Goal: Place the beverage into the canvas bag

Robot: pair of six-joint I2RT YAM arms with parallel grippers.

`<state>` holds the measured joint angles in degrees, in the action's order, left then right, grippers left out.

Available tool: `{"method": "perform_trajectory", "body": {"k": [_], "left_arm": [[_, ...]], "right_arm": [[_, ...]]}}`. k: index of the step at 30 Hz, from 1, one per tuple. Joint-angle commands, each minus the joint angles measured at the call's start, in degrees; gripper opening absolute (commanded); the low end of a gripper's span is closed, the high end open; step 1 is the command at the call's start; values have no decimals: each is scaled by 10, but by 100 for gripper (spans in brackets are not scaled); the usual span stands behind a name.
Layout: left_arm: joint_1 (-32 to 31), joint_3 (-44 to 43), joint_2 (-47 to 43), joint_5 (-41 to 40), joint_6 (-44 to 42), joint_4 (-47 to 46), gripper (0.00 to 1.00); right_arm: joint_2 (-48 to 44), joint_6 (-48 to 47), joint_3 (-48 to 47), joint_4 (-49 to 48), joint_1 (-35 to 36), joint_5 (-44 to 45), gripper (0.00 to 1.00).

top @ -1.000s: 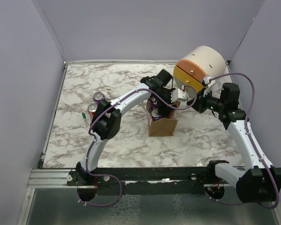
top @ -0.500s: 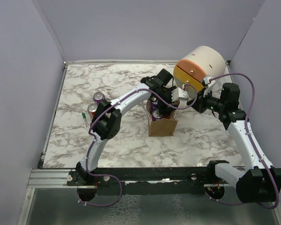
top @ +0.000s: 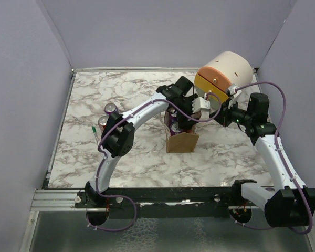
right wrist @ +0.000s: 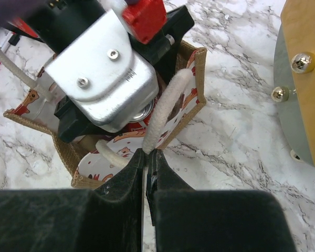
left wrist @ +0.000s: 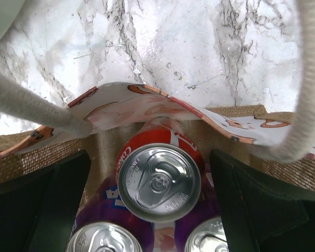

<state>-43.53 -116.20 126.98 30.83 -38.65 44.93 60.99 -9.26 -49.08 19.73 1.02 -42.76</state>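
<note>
The tan canvas bag [top: 182, 140] stands mid-table. My left gripper [top: 177, 118] points down into it, open, its black fingers [left wrist: 252, 199] wide on either side of a red Coke can [left wrist: 158, 181] with a gap each side. The can sits upright inside the bag beside two purple cans [left wrist: 102, 239]. My right gripper [right wrist: 148, 157] is shut on one pale loop handle [right wrist: 165, 107] at the bag's [right wrist: 191, 100] rim, holding it up. The left gripper's body [right wrist: 102, 68] hides most of the bag's inside in the right wrist view.
A large cream-and-orange cylinder [top: 223, 73] lies at the back right, close behind the right gripper [top: 214, 113]. A purple can [top: 111, 109] and a red can [top: 103, 122] stand at the table's left. Grey walls close in both sides.
Almost nothing has changed. The left arm has shifted very slightly over the bag; the right gripper still holds the handle.
</note>
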Motion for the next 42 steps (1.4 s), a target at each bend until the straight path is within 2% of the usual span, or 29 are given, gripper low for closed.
{"method": "perform_trajectory", "body": {"k": [1, 9, 15, 20, 26, 29, 35, 42], "left_arm": [[-2, 8, -62, 26, -3, -8, 100], [-2, 37, -127, 20, -14, -4, 99], [-1, 64, -209, 16, -19, -5, 97], [4, 87, -288, -19, -19, 1, 97], [37, 111, -376, -78, -7, 53, 96], [69, 158, -427, -111, 9, 56, 96], [200, 259, -511, -162, 115, 23, 96], [345, 357, -541, -194, 183, 31, 96]], "right_arm": [[-6, 0, -2, -4, -2, -19, 1], [-9, -2, -4, -1, -2, -22, 1], [4, -15, -18, 12, -2, -33, 1], [24, -40, -46, 44, -2, -49, 1], [44, -41, -61, 53, -2, -77, 1], [52, -40, -68, 54, -2, -81, 1], [64, -40, -80, 59, -2, -83, 1], [64, -40, -83, 60, -2, -82, 1]]}}
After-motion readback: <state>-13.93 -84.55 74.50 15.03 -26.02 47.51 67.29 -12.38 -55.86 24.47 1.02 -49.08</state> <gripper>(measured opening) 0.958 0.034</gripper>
